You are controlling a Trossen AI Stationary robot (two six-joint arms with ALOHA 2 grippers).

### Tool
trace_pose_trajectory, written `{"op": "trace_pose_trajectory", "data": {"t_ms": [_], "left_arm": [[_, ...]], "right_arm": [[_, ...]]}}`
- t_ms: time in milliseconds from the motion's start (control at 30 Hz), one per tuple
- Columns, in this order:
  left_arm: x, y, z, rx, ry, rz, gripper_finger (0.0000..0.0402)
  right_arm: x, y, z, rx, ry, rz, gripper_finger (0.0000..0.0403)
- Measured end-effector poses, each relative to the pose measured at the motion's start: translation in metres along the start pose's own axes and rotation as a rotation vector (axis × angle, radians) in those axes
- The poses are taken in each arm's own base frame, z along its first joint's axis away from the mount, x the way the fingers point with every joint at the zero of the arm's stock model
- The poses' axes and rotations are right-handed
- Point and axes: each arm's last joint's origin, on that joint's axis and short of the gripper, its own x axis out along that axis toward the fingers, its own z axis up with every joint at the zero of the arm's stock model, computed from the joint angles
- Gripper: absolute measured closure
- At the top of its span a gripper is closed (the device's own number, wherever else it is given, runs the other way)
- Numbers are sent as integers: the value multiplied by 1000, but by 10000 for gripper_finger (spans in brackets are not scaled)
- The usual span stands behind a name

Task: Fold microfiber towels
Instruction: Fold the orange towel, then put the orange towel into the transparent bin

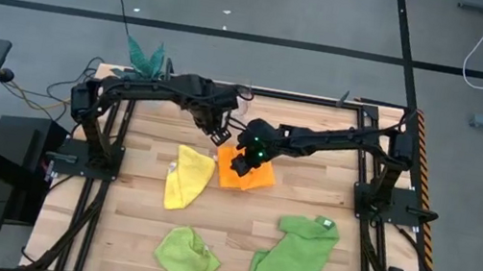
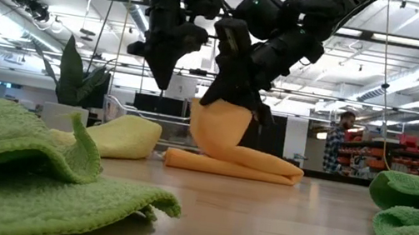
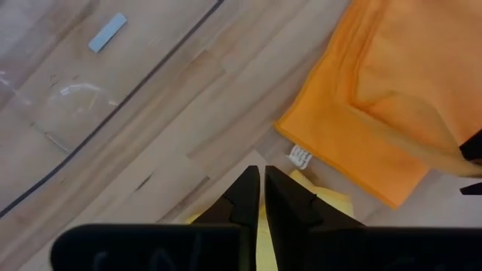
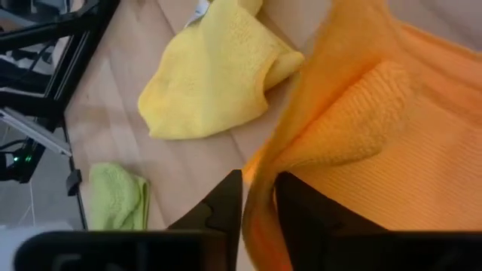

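On my left side, the yellow towel [image 1: 187, 176] lies crumpled on the wooden table [image 1: 129, 234], and nearer the front edge sits the lime green towel [image 1: 188, 254]. My left gripper [image 1: 218, 135] hangs above the table just behind the orange towel [image 1: 249, 178], its fingers [image 3: 246, 197] pressed nearly together with only a thin slit between them and nothing in it. From that wrist I see the orange towel's corner with a small white tag [image 3: 300, 156] lying flat on the wood.

In the middle, my right gripper [image 1: 244, 160] is over the orange towel. A fold of the cloth rises from the table and passes between my right fingers [image 4: 223, 203], which stand a little apart on either side of it; I cannot tell whether they are pinching it or letting go. The rest of that towel lies flat beneath.

On my right, the larger mid-green towel [image 1: 296, 253] lies bunched, well apart from both grippers.
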Motion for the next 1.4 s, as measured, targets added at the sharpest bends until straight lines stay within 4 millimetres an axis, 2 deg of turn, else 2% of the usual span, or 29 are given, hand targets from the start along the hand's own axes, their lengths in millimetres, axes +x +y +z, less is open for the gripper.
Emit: {"op": "trace_pose_trajectory", "data": {"t_ms": [267, 600, 733, 900, 1400], "left_arm": [[0, 1, 1, -4, -6, -2, 383], [0, 1, 1, -4, -6, -2, 373], [0, 0, 1, -1, -5, -2, 375], [0, 0, 0, 1, -3, -2, 383], [-1, 0, 2, 22, -28, -14, 382]], "right_arm": [[-4, -9, 8, 16, -33, -26, 269], [-8, -13, 17, 14, -67, 12, 265], [-19, -22, 16, 64, -23, -61, 266], [-34, -37, 6, 113, 28, -306, 266], [-31, -44, -2, 108, 79, -398, 284]]}}
